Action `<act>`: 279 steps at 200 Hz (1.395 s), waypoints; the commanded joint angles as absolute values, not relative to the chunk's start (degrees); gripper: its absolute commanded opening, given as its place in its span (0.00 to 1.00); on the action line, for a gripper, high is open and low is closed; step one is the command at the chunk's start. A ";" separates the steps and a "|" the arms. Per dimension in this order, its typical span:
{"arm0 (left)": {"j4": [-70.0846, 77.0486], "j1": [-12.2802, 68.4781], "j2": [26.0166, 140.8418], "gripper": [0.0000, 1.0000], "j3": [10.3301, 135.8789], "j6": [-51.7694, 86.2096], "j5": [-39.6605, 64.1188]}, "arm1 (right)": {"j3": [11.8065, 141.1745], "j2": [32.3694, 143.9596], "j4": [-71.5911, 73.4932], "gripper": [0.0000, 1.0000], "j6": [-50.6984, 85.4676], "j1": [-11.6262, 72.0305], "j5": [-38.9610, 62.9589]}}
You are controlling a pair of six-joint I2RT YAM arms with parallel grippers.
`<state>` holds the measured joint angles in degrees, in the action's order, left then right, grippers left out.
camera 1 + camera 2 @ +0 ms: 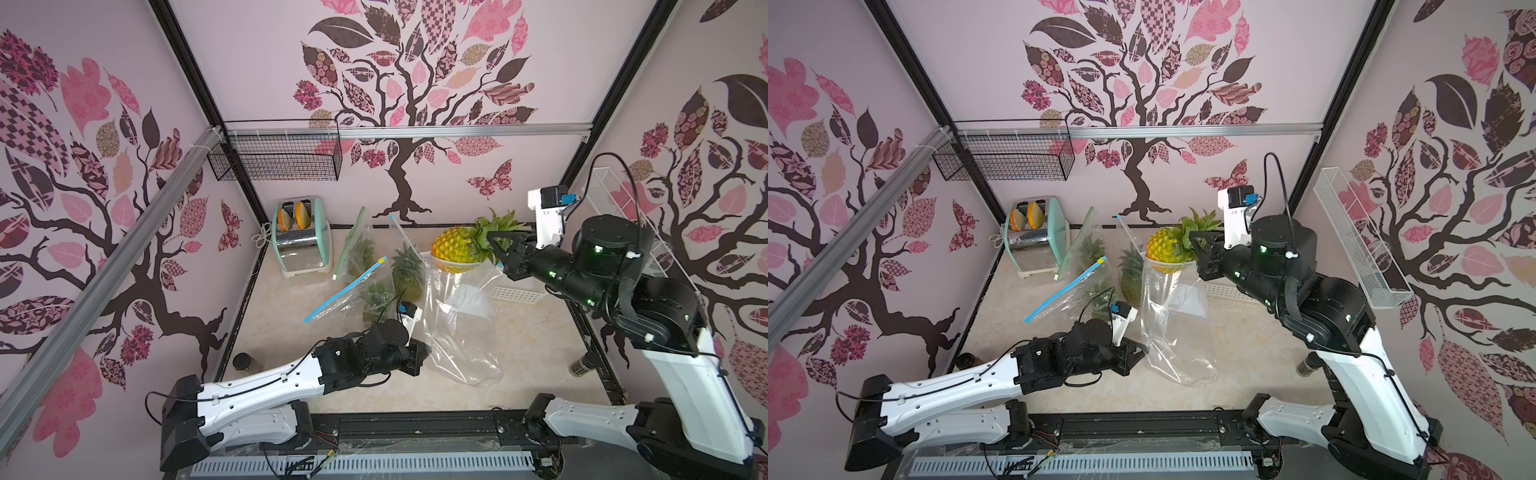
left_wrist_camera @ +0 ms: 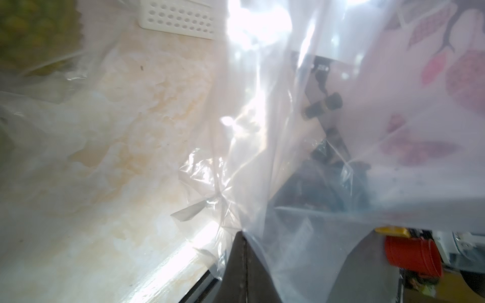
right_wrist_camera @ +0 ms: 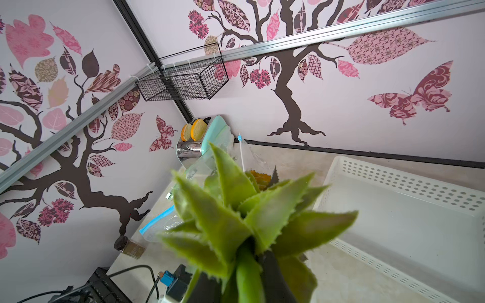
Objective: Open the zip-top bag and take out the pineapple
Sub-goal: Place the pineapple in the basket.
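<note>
Toaster [image 1: 301,249], wire basket [image 1: 276,158], white tray [image 1: 519,295]

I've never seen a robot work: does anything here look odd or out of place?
The pineapple hangs sideways, held by its leaves in the right claw, its lower side in the mouth of the clear bag that the left claw pinches. Nothing looks spilled or broken.

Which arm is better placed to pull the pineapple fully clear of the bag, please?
Probably the right: the right gripper is shut on the pineapple by its crown at the mouth of the clear bag, while the left gripper pinches that bag low down.
</note>
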<state>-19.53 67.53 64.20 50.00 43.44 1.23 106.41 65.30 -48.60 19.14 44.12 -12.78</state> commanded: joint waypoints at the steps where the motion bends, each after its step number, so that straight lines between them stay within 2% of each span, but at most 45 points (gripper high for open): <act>1: -18.29 68.20 66.18 0.00 52.40 40.03 11.49 | 106.90 64.05 -35.35 0.00 17.68 44.07 -16.15; 44: -22.36 68.20 68.51 0.00 50.89 39.17 7.56 | 112.31 66.20 -35.07 0.00 15.97 44.11 -16.52; 87: -20.01 68.20 71.15 0.00 50.36 39.61 12.40 | 111.79 66.01 -34.65 0.00 15.34 44.04 -17.39; 119: -20.42 68.20 70.41 0.00 51.13 39.02 12.18 | 110.30 65.18 -33.20 0.00 15.55 44.04 -17.07; 150: -25.89 66.26 71.42 0.00 52.48 39.16 4.47 | 111.75 64.75 -33.59 0.00 17.49 44.03 -13.45; 181: -22.28 60.01 73.38 0.00 50.74 41.10 2.70 | 114.09 64.34 -35.49 0.00 18.46 44.11 -11.52; 214: -23.10 58.68 79.50 0.00 53.43 40.15 -2.06 | 114.78 62.96 -35.99 0.00 19.31 44.04 -10.12; 242: -21.90 59.02 83.75 0.00 55.70 38.57 1.66 | 115.27 62.62 -37.08 0.00 18.94 44.10 -10.78; 279: -18.95 62.87 82.57 0.00 57.28 34.54 6.51 | 112.16 61.67 -34.48 0.00 17.14 44.05 -11.92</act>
<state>-18.55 60.27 83.37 56.27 38.57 2.46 110.59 64.07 -46.00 18.85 44.16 -9.65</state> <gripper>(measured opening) 0.047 0.143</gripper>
